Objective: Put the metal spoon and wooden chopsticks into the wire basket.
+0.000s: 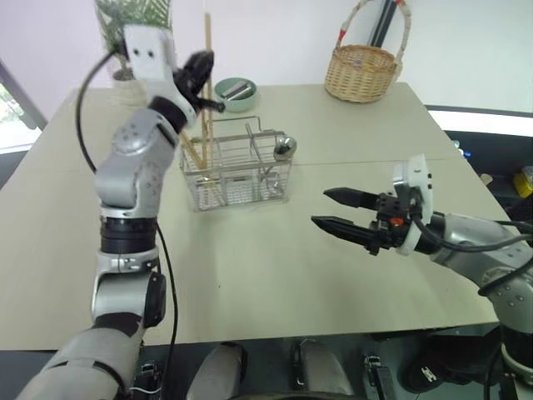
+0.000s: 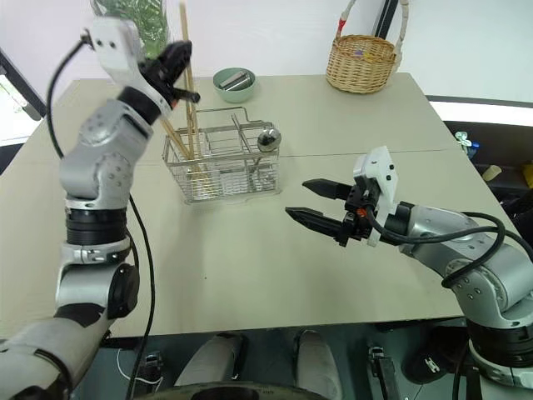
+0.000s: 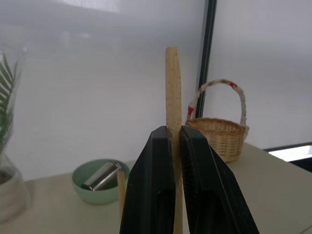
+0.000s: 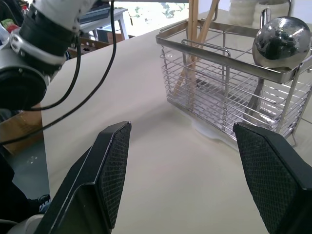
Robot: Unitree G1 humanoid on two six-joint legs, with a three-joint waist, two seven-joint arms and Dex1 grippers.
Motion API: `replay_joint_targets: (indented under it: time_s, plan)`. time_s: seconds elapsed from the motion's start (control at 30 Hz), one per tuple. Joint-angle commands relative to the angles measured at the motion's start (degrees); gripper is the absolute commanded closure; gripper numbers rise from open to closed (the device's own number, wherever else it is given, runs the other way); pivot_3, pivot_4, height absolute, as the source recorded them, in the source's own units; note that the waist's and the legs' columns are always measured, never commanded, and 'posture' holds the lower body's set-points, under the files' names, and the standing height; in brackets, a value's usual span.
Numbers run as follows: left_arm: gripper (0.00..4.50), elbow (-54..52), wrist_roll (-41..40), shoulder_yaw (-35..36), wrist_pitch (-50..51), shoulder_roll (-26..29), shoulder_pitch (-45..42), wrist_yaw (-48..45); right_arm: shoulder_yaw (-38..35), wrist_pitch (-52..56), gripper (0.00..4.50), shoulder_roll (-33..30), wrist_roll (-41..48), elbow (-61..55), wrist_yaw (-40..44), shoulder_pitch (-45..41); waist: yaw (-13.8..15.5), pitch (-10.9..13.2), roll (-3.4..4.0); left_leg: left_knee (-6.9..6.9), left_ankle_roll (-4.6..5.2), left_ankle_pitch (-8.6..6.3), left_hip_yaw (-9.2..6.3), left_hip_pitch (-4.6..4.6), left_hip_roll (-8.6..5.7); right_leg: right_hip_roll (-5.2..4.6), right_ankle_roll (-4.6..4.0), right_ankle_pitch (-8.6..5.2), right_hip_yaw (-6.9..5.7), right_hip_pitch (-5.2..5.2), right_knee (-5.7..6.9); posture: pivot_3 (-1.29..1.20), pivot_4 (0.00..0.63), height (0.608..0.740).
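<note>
The wire basket point(image 1: 236, 172) stands mid-table, light and open-meshed, so the main risk is that it tips or slides if the stick held above it is dragged sideways against a divider. The metal spoon point(image 1: 284, 148) already stands in the basket's right end, bowl up. Two of the wooden chopsticks point(image 1: 193, 154) lean inside the left compartment; another chopstick point(image 1: 206, 50) stands upright over that compartment, its lower end among the wires, and could spring out onto the table if let go while tilted. The left gripper point(image 1: 208, 83), raised above the basket's left end, pinches this stick between its fingers. The right gripper point(image 1: 333, 210) hovers to the basket's right, jaws spread and empty.
</note>
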Motion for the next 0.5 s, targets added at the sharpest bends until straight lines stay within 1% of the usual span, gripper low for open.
replay_joint_targets:
  time_s: [0.03, 0.07, 0.2, 0.23, 0.37, 0.5]
  plan:
    - [2.81, -3.38, 1.21, 0.11, -2.19, -0.73, 0.66, 0.42, -2.49, -0.5, 1.05, -0.48, 1.24, -1.58, 0.0, -0.36, -0.04, 0.0, 0.0, 0.0, 0.0, 0.0, 0.0, 0.0, 0.0, 0.0, 0.0, 0.0, 0.0, 0.0, 0.0, 0.0, 0.15, 0.733]
    - [2.34, -3.6, 1.24, 0.41, -2.01, -1.06, 0.95, 0.7, -2.62, -0.45, 1.05, -0.54, 1.39, -1.51, 0.04, -0.52, -0.03, 0.0, 0.0, 0.0, 0.01, 0.0, 0.0, 0.01, 0.0, 0.0, 0.0, 0.0, 0.0, 0.0, 0.0, 0.0, 0.15, 0.733]
    - [0.2, -4.78, 1.31, 1.52, -1.33, -1.74, 1.43, 1.85, -2.64, -0.4, 1.05, -0.63, 1.45, -1.04, 0.28, -1.22, 0.01, 0.0, 0.0, 0.0, 0.01, 0.0, 0.0, 0.0, 0.0, 0.0, 0.0, 0.0, -0.01, 0.0, 0.0, 0.0, 0.15, 0.733]
    - [0.02, -5.1, 1.21, 1.7, -1.08, -1.84, 1.52, 2.12, -2.6, -0.41, 1.05, -0.63, 1.42, -0.92, 0.32, -1.36, -0.01, 0.0, 0.0, 0.0, 0.01, 0.0, -0.01, 0.01, 0.0, 0.0, 0.0, 0.0, -0.01, 0.0, 0.0, 0.0, 0.15, 0.733]
    - [0.02, -8.09, 0.72, 2.54, 0.59, -1.43, 1.78, 3.26, -2.1, -0.6, 1.05, -0.57, 0.78, -0.01, 0.74, -2.09, 0.0, 0.0, 0.0, 0.0, 0.01, 0.0, 0.0, 0.01, 0.0, 0.0, 0.0, 0.0, 0.0, 0.0, 0.0, 0.0, 0.15, 0.733]
    - [0.02, -10.49, -1.98, 4.9, 5.02, 1.21, 0.47, 2.42, -1.53, -1.04, 1.05, -0.52, -0.3, 1.07, 1.46, -2.67, -0.13, 0.0, 0.01, 0.0, 0.01, 0.0, 0.0, 0.02, 0.0, 0.01, 0.0, 0.0, 0.0, 0.0, 0.01, 0.0, 0.15, 0.733]
